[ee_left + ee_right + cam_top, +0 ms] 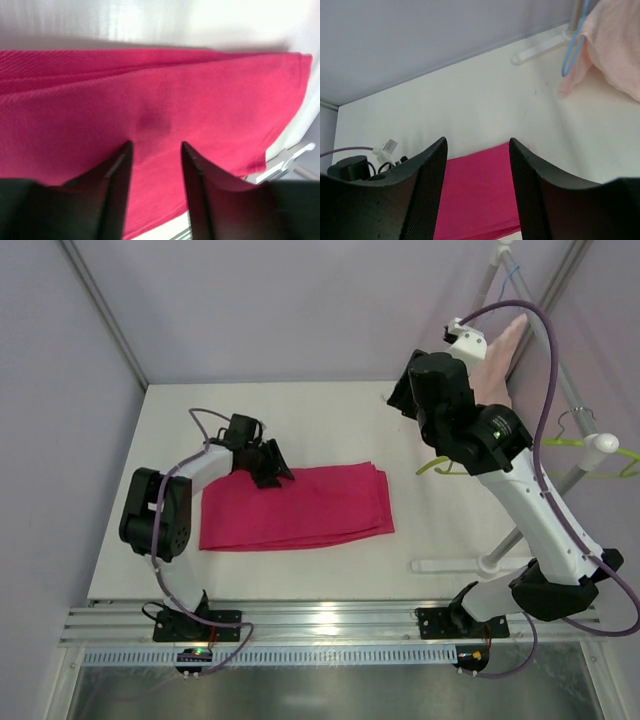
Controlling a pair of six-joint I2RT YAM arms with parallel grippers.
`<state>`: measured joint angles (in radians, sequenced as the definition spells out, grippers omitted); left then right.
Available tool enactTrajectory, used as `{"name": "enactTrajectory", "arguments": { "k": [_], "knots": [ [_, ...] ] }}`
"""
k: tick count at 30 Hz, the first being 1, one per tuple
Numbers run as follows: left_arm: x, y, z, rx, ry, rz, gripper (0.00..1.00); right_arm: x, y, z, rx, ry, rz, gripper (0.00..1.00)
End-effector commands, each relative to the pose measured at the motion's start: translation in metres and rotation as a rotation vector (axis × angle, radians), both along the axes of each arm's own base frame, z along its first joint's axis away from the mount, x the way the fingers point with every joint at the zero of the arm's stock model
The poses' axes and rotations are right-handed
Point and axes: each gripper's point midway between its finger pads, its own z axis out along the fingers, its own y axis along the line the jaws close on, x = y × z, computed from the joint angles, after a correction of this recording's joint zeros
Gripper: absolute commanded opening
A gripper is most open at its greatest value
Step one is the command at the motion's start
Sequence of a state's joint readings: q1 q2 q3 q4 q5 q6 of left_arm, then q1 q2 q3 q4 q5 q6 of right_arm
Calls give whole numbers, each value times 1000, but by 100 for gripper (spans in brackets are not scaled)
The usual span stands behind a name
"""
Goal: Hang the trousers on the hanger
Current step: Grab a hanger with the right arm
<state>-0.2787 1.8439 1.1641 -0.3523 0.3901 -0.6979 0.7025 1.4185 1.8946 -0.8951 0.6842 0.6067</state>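
Observation:
The magenta trousers (300, 507) lie folded flat in the middle of the table. My left gripper (272, 474) is open, its tips low over the trousers' far left edge; in the left wrist view (156, 145) the cloth (165, 90) fills the gap between the jaws, with nothing gripped. My right gripper (397, 398) is raised above the table, right of the trousers, open and empty. The right wrist view (477, 142) shows the trousers' end (477, 190) far below. The lime-green hanger (436, 466) hangs on the rack, mostly hidden behind my right arm.
A white rack pole (560, 480) with a base bar (450, 565) stands at the right. A pale pink towel (495, 355) and a thin blue wire hanger (512, 275) hang at the back right; both also show in the right wrist view, towel (615, 45), blue hanger (572, 50).

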Motion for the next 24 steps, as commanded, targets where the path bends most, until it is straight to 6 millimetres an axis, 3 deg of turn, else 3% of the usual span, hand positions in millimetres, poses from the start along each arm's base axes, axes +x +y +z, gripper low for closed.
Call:
{"name": "enactTrajectory", "arguments": {
  "k": [1, 3, 4, 5, 6, 9, 17, 21, 24],
  "knots": [
    [1, 1, 73, -23, -164, -33, 50, -18, -37, -9, -51, 66, -154, 56],
    [-8, 9, 97, 11, -201, -53, 67, -29, -41, -4, -11, 69, -145, 56],
    [-8, 11, 125, 10, -271, -53, 71, -35, -44, 2, 12, 61, -134, 56],
    [-11, 14, 139, 16, -305, -50, 75, -44, -48, 10, 46, 45, -123, 56],
    [-13, 19, 147, 36, -332, -42, 100, -51, -51, 13, 76, 44, -121, 56],
    [-32, 31, 178, 50, -435, -38, 100, -79, -68, 29, 163, 23, -117, 56],
    [-54, 55, 166, 135, -476, 11, 100, -120, -106, 16, 174, 72, -175, 58],
    [-66, 70, 141, 198, -440, 46, 100, -141, -134, 10, 176, 59, -240, 59],
    [-77, 68, 131, 189, -391, 23, 100, -151, -153, 3, 170, 45, -300, 61]
  ]
}}
